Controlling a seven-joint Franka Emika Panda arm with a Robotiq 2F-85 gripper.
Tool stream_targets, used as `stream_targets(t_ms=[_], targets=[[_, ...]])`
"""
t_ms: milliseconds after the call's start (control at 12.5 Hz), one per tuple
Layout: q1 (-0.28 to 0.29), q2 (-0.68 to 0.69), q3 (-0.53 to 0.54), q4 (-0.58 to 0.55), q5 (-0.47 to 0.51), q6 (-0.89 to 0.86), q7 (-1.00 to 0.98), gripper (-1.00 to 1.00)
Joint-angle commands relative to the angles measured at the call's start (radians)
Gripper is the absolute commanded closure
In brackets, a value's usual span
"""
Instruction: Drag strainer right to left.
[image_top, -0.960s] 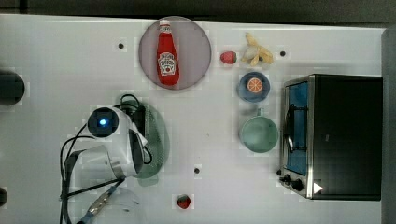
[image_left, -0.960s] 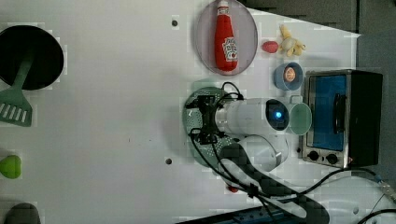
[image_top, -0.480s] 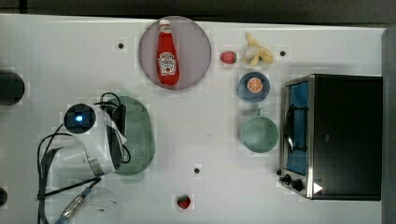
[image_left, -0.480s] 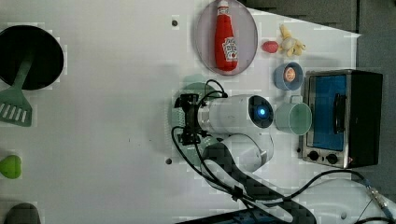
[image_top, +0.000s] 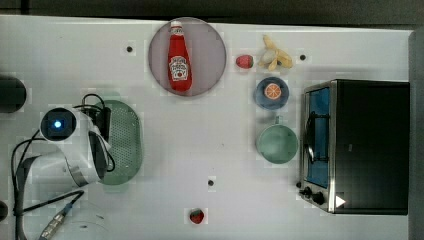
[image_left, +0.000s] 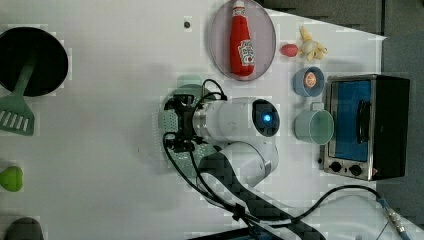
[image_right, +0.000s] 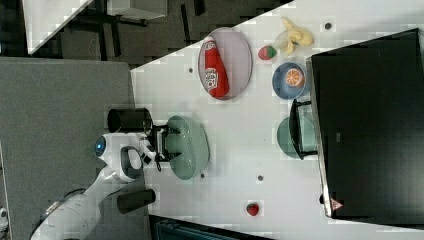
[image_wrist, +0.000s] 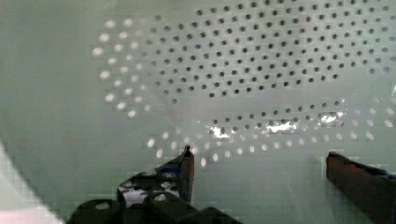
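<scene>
Gripper spread wide inside the strainer, holding nothing. Strainer sits at the top view's left, well apart from the cup.

A pale green surface with small dark holes fills the scene. In the right view, grey floor lies beside it, with dark furniture legs beyond.
</scene>
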Motion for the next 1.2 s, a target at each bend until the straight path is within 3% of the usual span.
stream_targets(t_ms=[80, 800, 960, 1200], targets=[[0.046, 0.052, 0.008, 0.032, -0.009, 0.012, 0.103, -1.00], [0.109, 0.106, -0.003, 0.141, -0.014, 0.015, 0.125, -1.00], [0.109, 0.044, -0.044, 0.131, -0.022, -0.037, 0.040, -1.00], [0.103, -0.131, -0.138, 0.131, -0.022, -0.246, -0.225, -1.00]])
